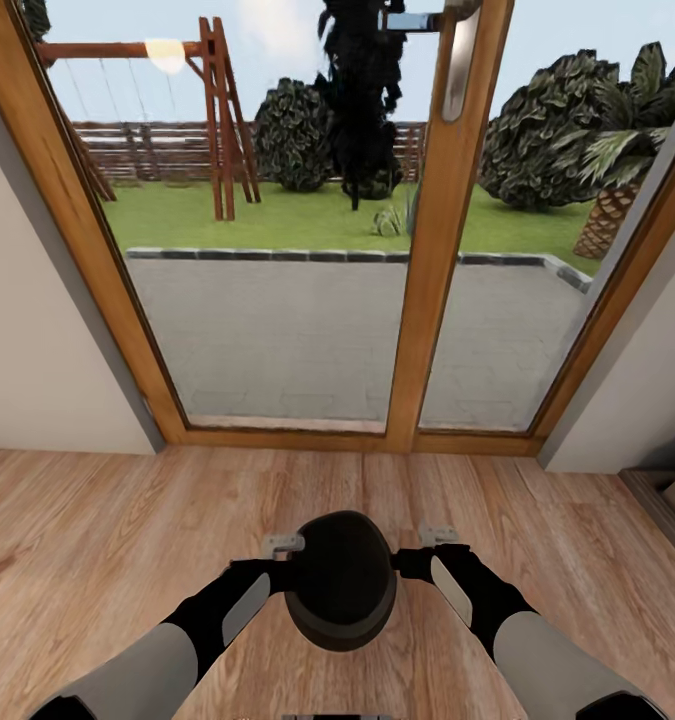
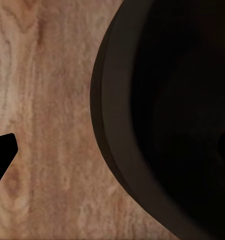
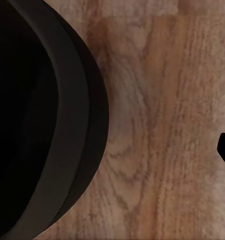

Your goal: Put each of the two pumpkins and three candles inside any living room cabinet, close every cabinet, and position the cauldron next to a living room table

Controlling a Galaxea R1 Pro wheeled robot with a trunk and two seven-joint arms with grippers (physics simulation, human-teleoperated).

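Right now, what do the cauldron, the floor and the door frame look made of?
Cauldron: matte black, probably cast iron or dark plastic; dull and textureless with a thick rolled rim, so the look leaves it open. Floor: light wood planks, satin finish, with visible grain and plank seams. Door frame: honey-toned varnished wood with faint grain, holding clear glass panes.

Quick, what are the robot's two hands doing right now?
Left gripper: against the side of the black cauldron; open or shut cannot be told.
Right gripper: against the cauldron's other side; cannot be told.
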